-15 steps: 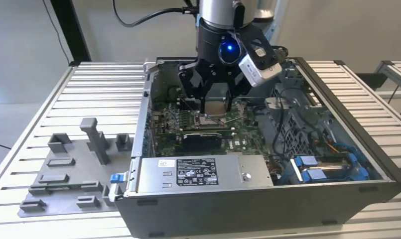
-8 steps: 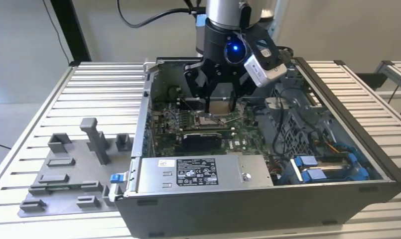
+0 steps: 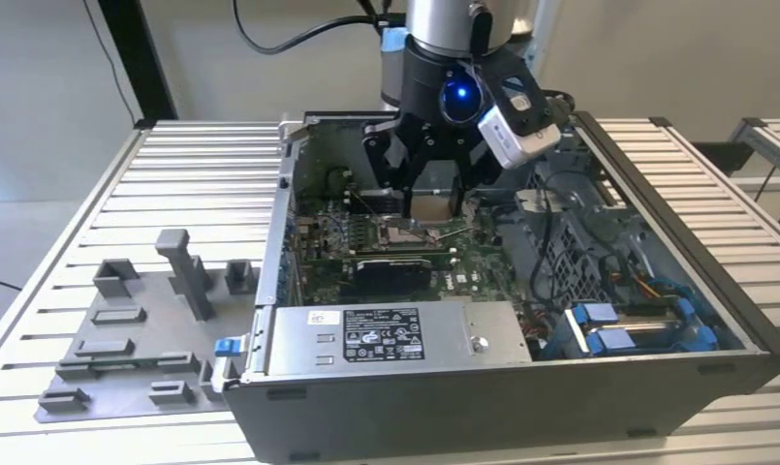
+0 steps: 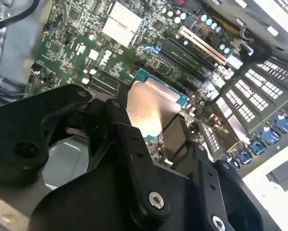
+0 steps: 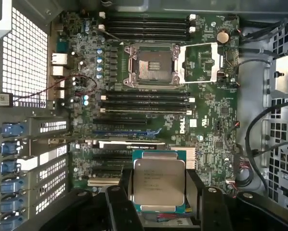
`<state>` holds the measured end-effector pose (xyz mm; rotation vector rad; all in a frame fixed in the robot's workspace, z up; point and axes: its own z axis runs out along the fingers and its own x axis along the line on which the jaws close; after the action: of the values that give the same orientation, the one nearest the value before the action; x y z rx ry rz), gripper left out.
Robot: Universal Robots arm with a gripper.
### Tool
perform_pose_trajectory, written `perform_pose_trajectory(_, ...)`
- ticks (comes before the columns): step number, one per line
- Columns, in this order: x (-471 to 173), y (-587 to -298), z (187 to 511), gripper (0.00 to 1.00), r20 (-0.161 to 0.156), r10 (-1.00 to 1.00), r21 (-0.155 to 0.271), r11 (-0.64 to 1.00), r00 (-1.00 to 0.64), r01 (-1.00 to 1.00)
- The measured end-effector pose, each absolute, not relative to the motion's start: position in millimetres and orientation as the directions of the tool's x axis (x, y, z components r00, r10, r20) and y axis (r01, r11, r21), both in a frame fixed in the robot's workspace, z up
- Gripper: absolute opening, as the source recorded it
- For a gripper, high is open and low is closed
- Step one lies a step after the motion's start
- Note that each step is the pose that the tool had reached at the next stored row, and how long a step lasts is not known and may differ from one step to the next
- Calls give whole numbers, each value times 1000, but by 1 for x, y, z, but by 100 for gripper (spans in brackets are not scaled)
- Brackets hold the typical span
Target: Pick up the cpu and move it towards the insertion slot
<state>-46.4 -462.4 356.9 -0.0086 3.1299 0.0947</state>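
- in the exterior view, your gripper [image 3: 434,205] hangs inside the open computer case [image 3: 700,363]. it pinches the cpu [image 3: 432,205], a small silver square, just above the green motherboard [image 3: 461,262]. the insertion slot [image 3: 407,231] sits right under it. a grey fixture tray [image 3: 131,339] lies on the table [image 3: 208,174], at the exterior view's left.
- in the second wrist view, you see the black fingers [image 4: 134,144] pressed on two sides of the shiny cpu [image 4: 151,108]. the green board [image 4: 76,43] is behind it.
- in the first wrist view, the cpu [image 5: 158,181] is held between the two dark fingers [image 5: 122,207], flat side showing. the insertion slot [image 5: 153,65], with its silver frame and dark middle, is well apart from it across the motherboard [image 5: 211,120].
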Motion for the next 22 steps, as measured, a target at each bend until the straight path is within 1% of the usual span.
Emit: perform_pose_trajectory(22,-49,-394,351,0,-11,-5,61,998,-1000,-5)
